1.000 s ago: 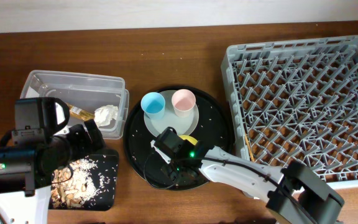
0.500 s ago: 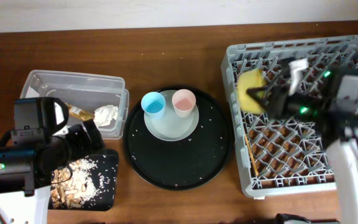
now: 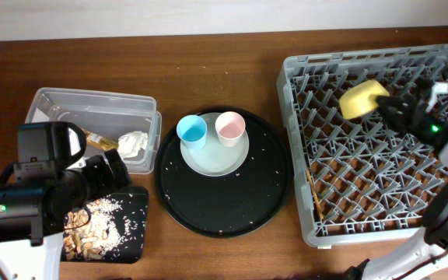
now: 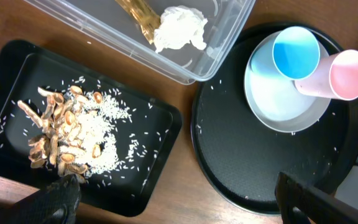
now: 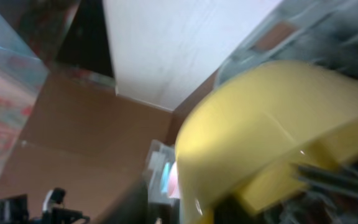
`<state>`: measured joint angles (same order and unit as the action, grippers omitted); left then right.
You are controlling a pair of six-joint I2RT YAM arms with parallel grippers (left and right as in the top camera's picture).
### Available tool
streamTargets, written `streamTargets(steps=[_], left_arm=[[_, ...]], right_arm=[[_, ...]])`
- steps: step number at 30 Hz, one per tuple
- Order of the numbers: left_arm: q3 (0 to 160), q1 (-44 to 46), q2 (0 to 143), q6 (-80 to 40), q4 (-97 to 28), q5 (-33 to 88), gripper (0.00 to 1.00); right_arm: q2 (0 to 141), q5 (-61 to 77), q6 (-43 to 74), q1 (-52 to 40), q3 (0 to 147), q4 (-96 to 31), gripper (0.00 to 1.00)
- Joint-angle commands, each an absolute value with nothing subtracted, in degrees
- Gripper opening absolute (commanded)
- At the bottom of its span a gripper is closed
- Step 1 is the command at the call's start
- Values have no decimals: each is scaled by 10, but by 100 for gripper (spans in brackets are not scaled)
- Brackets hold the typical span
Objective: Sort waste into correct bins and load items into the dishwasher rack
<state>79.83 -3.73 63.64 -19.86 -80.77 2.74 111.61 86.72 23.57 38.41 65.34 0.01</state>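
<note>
Yellow fills about a third of the right wrist view: the yellow bowl (image 3: pixel 362 99) sits tilted and blurred right against the lens. The fingers beside it are only dark smears at the bottom middle. From overhead, the right end effector (image 3: pixel 385 104) is opening at the bowl's right edge, over the upper right part of the dishwasher rack (image 3: pixel 364 187). Whether the bowl touches the pegs cannot be told. The right arm runs off the right edge of the frame.

The left end effector (image 4: pixel 179 202) is spread wide and holds nothing. Only its dark fingertips (image 4: pixel 51 200) show, cut off by the bottom of the left wrist view. Overhead, the arm's bulk hides the left part of the shallow black tray (image 3: pixel 131 225), which holds the beige food scraps (image 4: pixel 55 134) and pale grains.

Above it, the clear tub (image 3: pixel 61 105) holds the white napkin (image 3: pixel 133 143) and the wrapper stick (image 3: pixel 99 141). The blue cup (image 3: pixel 191 130) and pink cup (image 3: pixel 229 127) stand on the grey-blue plate (image 3: pixel 212 158), on the round black tray (image 3: pixel 224 202), mid-table (image 3: pixel 232 70).
</note>
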Motion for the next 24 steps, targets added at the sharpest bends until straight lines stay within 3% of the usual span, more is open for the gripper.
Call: streamTargets(steps=[1, 2, 3, 7, 9, 12, 13, 16, 18, 21, 24], left_arm=[[804, -38, 634, -190, -807, 25, 99], [804, -38, 634, -190, -807, 25, 99], [804, -38, 634, -190, -807, 25, 99], [804, -38, 634, -190, -807, 25, 99], [804, -38, 634, -190, -807, 25, 99], [804, -38, 634, -190, -807, 25, 99], [804, -38, 634, -190, -807, 25, 99], [804, -38, 634, -190, -807, 25, 99], [804, -38, 634, -190, -807, 25, 99], [804, -38, 634, -190, -807, 25, 99], [804, -38, 634, -190, -807, 25, 99]], right_arm=[[1119, 867, 252, 445, 652, -39, 46], [1119, 871, 283, 480, 652, -48, 54], [1119, 882, 309, 505, 652, -50, 55], [1093, 879, 379, 537, 652, -53, 49], [1000, 849, 354, 449, 652, -36, 48], [839, 691, 299, 239, 652, -43, 50], [804, 602, 261, 154, 652, -77, 51], [801, 114, 104, -143, 652, -244, 54], [853, 1, 40, -279, 652, -240, 57], [947, -35, -11, -361, 652, -223, 57], [977, -35, -17, -367, 652, -201, 57]])
